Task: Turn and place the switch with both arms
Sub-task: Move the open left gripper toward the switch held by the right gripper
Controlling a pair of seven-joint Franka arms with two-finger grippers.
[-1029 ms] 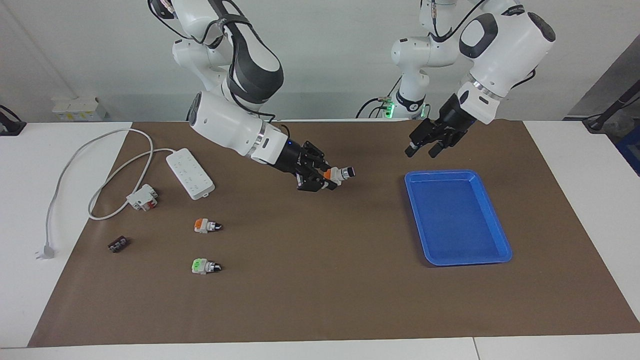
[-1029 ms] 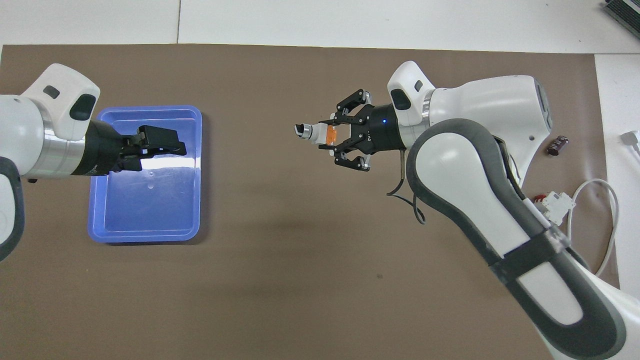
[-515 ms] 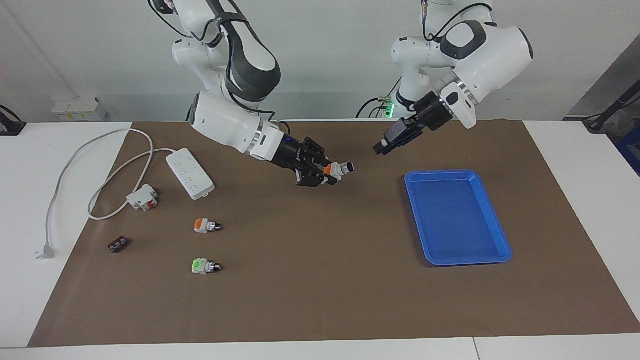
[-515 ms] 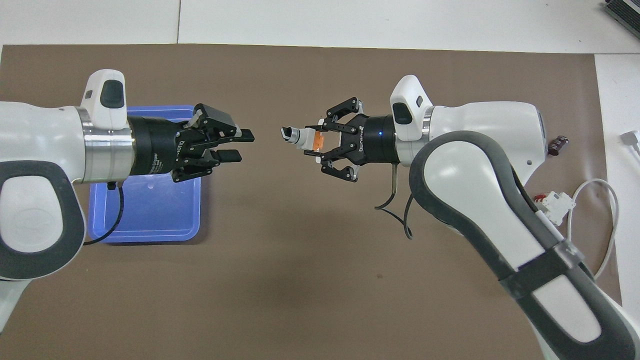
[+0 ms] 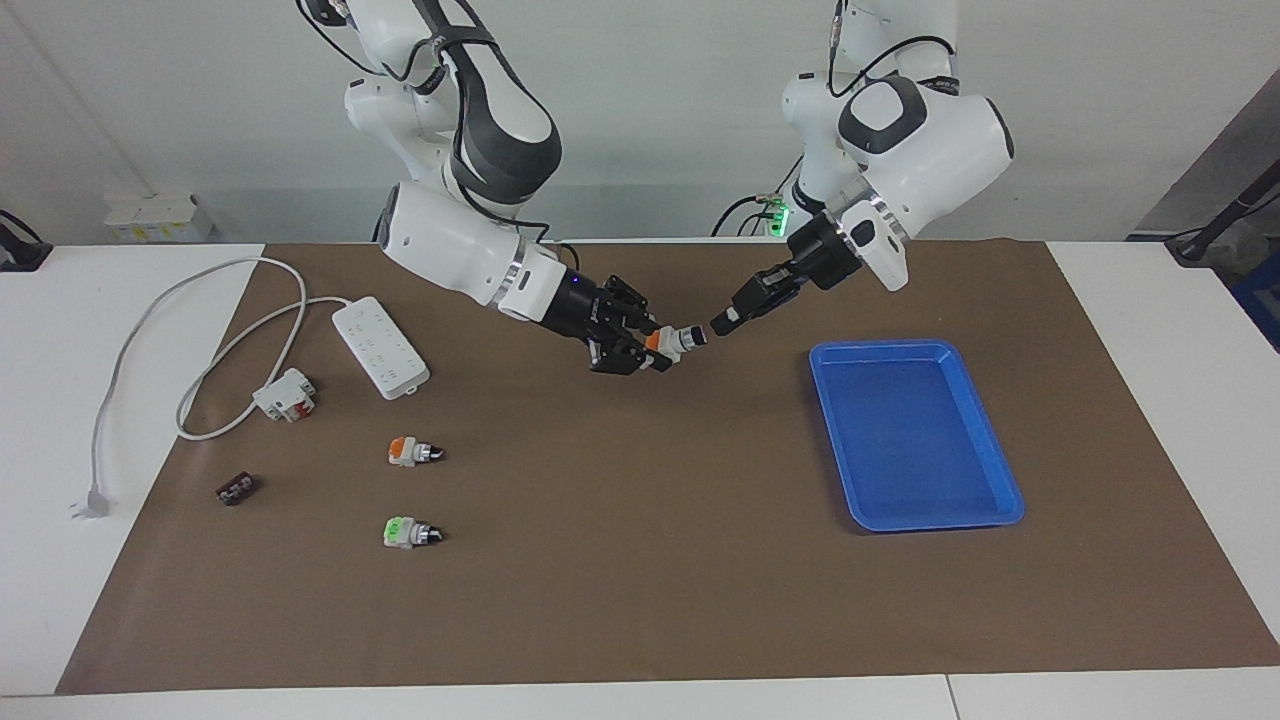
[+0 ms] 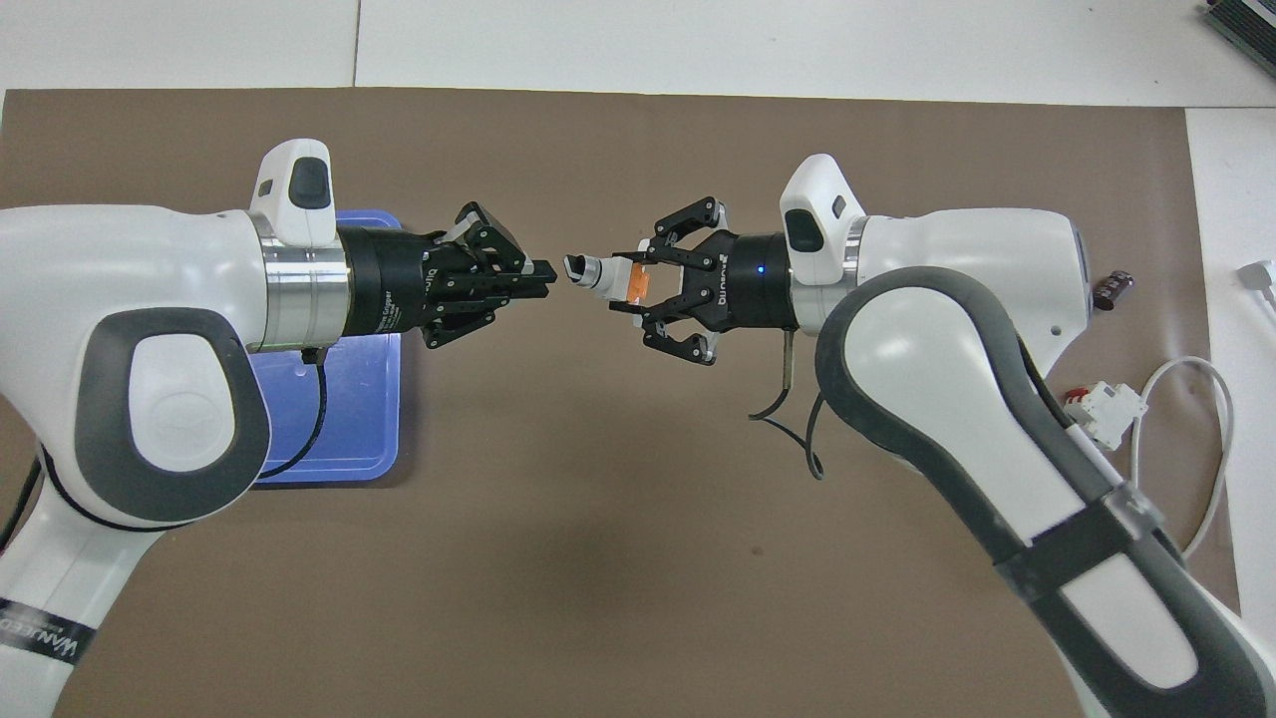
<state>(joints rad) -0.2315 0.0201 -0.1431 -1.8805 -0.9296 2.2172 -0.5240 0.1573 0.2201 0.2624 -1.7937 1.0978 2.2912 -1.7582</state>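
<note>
Over the middle of the brown mat (image 5: 620, 560), the right gripper (image 5: 655, 355) pinches the switch (image 5: 676, 343) by its orange and white body, holding it up in the air with the black knob pointing toward the left arm's end of the table. Its fingertips are pressed onto the body while the outer links splay to the sides, as the overhead view shows at the right gripper (image 6: 628, 289) and the switch (image 6: 606, 276).

Reaching in from its own end, the left gripper (image 5: 722, 324) hangs level with the switch, its fingertips drawn close together and just short of the knob; in the overhead view the left gripper (image 6: 543, 277) shows a small gap to the knob. It holds nothing.

A blue tray (image 5: 985, 455) lies on the mat toward the left arm's end. Toward the right arm's end lie a white power strip (image 5: 380, 346) with its cord, a white-and-red clip block (image 5: 285, 395), a small dark part (image 5: 237, 489), and two more switches, one orange-faced (image 5: 413, 452) and, farther from the robots, one green-faced (image 5: 410, 532).
</note>
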